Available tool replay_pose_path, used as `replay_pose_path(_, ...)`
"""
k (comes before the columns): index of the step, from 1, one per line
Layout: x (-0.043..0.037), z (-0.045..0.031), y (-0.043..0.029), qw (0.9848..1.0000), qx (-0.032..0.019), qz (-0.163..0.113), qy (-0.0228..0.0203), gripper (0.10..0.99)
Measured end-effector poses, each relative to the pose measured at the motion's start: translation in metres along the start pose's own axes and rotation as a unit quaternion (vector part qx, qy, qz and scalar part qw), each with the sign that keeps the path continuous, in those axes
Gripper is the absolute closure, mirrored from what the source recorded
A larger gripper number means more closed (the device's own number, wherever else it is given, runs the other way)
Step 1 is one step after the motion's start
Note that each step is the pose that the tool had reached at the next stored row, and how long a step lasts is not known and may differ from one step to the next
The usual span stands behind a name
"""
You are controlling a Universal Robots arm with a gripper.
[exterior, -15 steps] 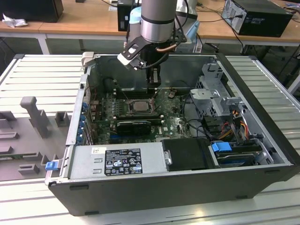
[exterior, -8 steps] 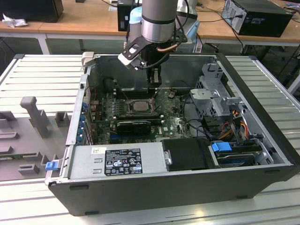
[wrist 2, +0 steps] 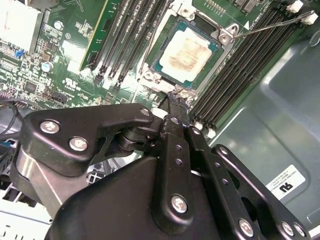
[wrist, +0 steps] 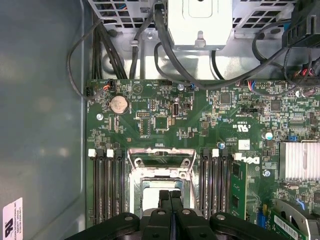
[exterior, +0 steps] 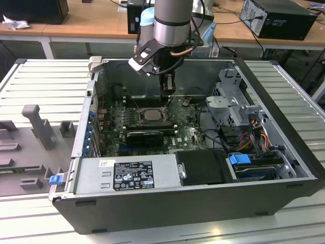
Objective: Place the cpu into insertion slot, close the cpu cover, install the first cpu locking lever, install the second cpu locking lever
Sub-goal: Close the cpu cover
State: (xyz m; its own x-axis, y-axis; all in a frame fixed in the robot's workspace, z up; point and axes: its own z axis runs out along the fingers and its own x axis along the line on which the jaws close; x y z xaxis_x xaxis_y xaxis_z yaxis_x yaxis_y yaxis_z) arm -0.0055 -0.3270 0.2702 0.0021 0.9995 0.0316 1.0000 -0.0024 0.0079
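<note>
The cpu point(wrist 2: 187, 50) lies flat in the insertion slot point(wrist 2: 150, 75), its pale silver top stained in the middle; it also shows in the exterior view point(exterior: 151, 114). The silvery cpu cover point(wrist: 160, 159) stands open, tilted up at one side of the socket. A thin metal locking lever point(wrist 2: 270, 25) slants out from the socket's corner over the memory slots. My gripper point(wrist 2: 175, 97) is shut, with nothing seen between its black fingers point(wrist: 164, 200), its tips just off the socket's edge. In the exterior view the gripper point(exterior: 168, 94) hangs just behind the socket.
Black memory slots point(wrist 2: 240, 65) flank the socket on both sides. A finned heatsink point(wrist: 300, 160) sits on the board. Cables point(wrist: 150, 30) and a drive cage point(exterior: 228, 101) crowd the exterior view's right; the power supply point(exterior: 127, 175) fills the front. Case walls point(exterior: 284, 117) surround everything.
</note>
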Motion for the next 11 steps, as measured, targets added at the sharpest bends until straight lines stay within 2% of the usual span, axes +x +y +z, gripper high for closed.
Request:
replay_pose_path(2, 0.0, 0.0, 0.0043, 1.0, 0.0005, 0.0, 0.0, 0.98)
replay_pose_path(7, 0.0001, -0.0009, 0.0087, 1.0, 0.0009, 0.0, -0.0001, 0.98)
replay_pose_path(9, 0.0003, -0.0087, 0.0095, 1.0, 0.0009, 0.0, -0.0002, 0.98)
replay_pose_path(11, 0.0004, -0.0127, 0.0099, 1.0, 0.0009, 0.0, -0.0003, 0.98)
